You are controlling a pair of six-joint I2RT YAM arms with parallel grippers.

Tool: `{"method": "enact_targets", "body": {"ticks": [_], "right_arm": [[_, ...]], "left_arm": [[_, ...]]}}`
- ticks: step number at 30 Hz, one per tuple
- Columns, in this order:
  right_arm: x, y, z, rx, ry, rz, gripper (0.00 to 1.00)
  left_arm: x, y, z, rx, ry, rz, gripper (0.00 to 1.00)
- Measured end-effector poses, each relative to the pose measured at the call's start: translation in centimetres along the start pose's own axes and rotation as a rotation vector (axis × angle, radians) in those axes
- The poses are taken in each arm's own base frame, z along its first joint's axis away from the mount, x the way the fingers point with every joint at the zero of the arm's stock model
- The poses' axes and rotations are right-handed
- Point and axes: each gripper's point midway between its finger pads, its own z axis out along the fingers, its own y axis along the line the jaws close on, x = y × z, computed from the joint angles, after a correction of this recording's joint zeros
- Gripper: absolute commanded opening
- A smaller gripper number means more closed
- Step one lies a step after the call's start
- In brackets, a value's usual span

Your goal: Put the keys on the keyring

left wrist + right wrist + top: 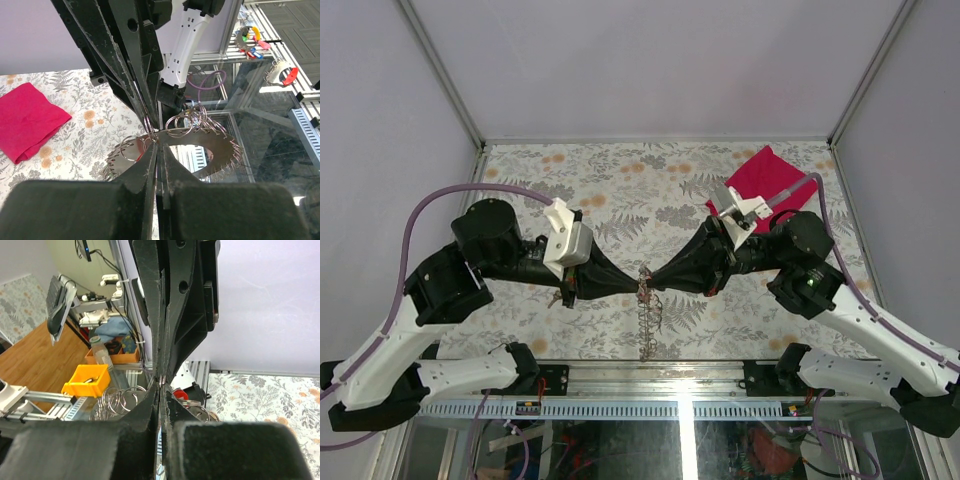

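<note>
Both shut, left end effector [635,283] meets right end effector [655,281]; left wrist shows disc [220,152].

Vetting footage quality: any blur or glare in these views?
Top external: evenly lit, sharp, though the rings are tiny. Left wrist: left gripper blurred up close, reflections on the metal disc. Right wrist: right gripper blurred up close, background sharp.

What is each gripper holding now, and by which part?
Both the left gripper and right gripper pinch the bunch of metal rings at one edge; exactly which ring cannot be told.
</note>
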Motion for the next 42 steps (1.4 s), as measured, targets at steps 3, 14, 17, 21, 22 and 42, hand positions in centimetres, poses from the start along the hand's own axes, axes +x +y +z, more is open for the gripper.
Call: {"method": "enact_targets", "body": {"ticks": [3, 14, 17, 21, 22, 42], "right_arm": [[0.0, -0.4, -0.1, 0.025, -0.043, -0.005, 0.00], [-1.6, -0.8, -0.7, 0.053, -0.230, -0.068, 0.00], [-2.0, -0.5, -0.7, 0.042, -0.250, -0.085, 0.00], [-2.4, -0.1, -0.9, 0.036, -0.260, -0.099, 0.00], [-2.5, -0.1, -0.9, 0.035, -0.261, -0.102, 0.00], [-3.2, 0.1, -1.3, 0.060, -0.286, -0.134, 0.00]], "left_arm": [[0.1, 0.2, 0.1, -0.018, -0.021, -0.006, 0.00], [-1.2, 1.5, 0.3, -0.094, -0.128, -0.011, 0.12], [-1.8, 1.8, 0.1, -0.119, -0.166, -0.007, 0.13], [-3.1, 1.9, -0.3, -0.144, -0.225, 0.004, 0.19], [-3.5, 2.0, -0.4, -0.148, -0.240, 0.008, 0.21], [-3.5, 2.3, 1.4, -0.087, -0.252, -0.011, 0.31]]}}
